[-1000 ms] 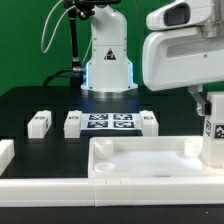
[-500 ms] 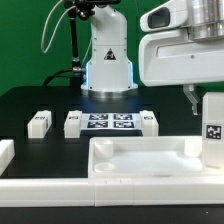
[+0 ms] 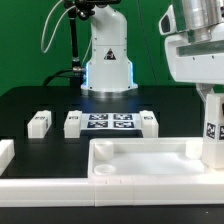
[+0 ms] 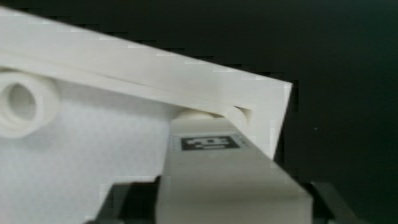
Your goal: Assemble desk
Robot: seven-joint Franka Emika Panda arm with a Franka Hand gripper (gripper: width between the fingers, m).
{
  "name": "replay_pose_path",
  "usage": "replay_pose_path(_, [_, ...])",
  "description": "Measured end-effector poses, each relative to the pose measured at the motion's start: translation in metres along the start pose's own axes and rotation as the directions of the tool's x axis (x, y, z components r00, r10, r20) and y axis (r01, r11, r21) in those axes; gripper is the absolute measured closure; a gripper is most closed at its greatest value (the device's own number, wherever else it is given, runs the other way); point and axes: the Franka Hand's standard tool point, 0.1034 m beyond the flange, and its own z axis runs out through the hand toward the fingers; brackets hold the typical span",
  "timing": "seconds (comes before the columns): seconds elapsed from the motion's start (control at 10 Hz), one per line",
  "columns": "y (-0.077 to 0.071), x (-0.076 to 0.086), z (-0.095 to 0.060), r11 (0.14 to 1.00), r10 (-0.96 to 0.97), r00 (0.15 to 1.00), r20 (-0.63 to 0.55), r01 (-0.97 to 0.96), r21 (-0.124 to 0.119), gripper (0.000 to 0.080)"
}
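The desk's white rimmed tabletop (image 3: 140, 146) lies at the front of the black table, a round corner socket (image 4: 16, 104) showing in the wrist view. A white block leg (image 3: 212, 130) with a black-white tag stands upright at the tabletop's corner on the exterior view's right. My gripper (image 3: 207, 99) comes down on it from above and is shut on the leg (image 4: 222, 165). The leg fills the gap between the dark fingers (image 4: 127, 203). The leg's lower end is hidden, so I cannot tell whether it sits in a socket.
Three more tagged legs (image 3: 39, 123) (image 3: 73, 123) (image 3: 149, 121) lie in a row behind the tabletop, either side of the marker board (image 3: 110, 122). A long low white bar (image 3: 100, 196) runs along the front and a short one (image 3: 5, 152) at the left. The arm's base (image 3: 108, 60) stands behind.
The hand's white body has turned. The leg has stayed in the grip at the same tabletop corner.
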Motion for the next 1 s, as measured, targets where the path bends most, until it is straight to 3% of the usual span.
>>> replay_pose_path(0.2, [0.0004, 0.0008, 0.0003, 0.993, -0.118, 0.993, -0.002, 0.118, -0.003, 0.0503])
replay_pose_path(0.3, [0.0005, 0.0035, -0.0006, 0.938, -0.346, 0.938, 0.001, 0.346, -0.006, 0.028])
replay_pose_path(0.4, [0.0033, 0.0006, -0.0002, 0.872, -0.487, 0.873, 0.032, 0.488, -0.027, 0.028])
replay_pose_path(0.5, [0.0058, -0.0043, 0.0022, 0.789, -0.609, 0.79, 0.074, 0.612, -0.044, 0.0173])
replay_pose_path(0.8, [0.0042, -0.0027, 0.0024, 0.665, -0.744, 0.665, 0.073, 0.747, -0.028, 0.0151])
replay_pose_path(0.9, [0.0053, -0.0014, 0.0015, 0.544, -0.834, 0.545, 0.085, 0.838, -0.032, 0.0151])
replay_pose_path(1.0, [0.0027, 0.0026, -0.0038, 0.319, -0.939, 0.323, 0.117, 0.946, -0.054, 0.015])
